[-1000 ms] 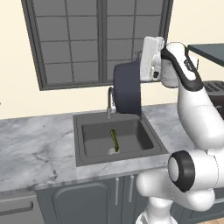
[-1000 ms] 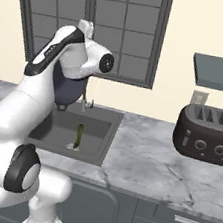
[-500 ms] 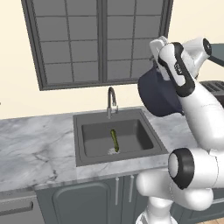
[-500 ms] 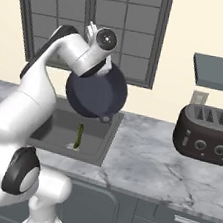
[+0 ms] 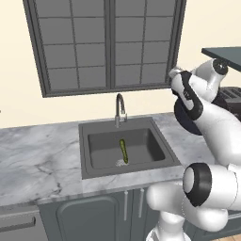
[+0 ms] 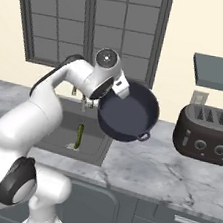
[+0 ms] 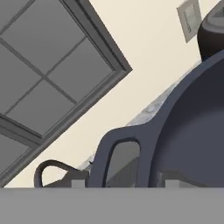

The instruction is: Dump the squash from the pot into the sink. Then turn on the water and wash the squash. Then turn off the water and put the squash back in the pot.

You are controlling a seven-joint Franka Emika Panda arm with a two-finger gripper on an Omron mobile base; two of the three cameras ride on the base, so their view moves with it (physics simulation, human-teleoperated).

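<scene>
**Pot aloft beside the sink, squash already dumped**

The gripper (image 6: 117,90) was clamped on the rim of the pot (image 6: 128,112), tilted at the sink's (image 5: 155,131) three o'clock; the squash (image 5: 124,151) lay by the drain. A one-sided grip could let the pot twist, slip, or strike the toaster (image 6: 207,134).

The pot (image 6: 128,112) is presenting a smooth navy finish with a soft sheen, like enamelled metal. The sink (image 5: 155,141) is showing a matt dark grey basin; its faucet (image 5: 120,109) is gleaming as polished metal. The squash (image 5: 124,150) is appearing smooth and green. The counter (image 5: 37,160) is displaying veined grey marble. The toaster (image 6: 207,134) is looking glossy black.
</scene>
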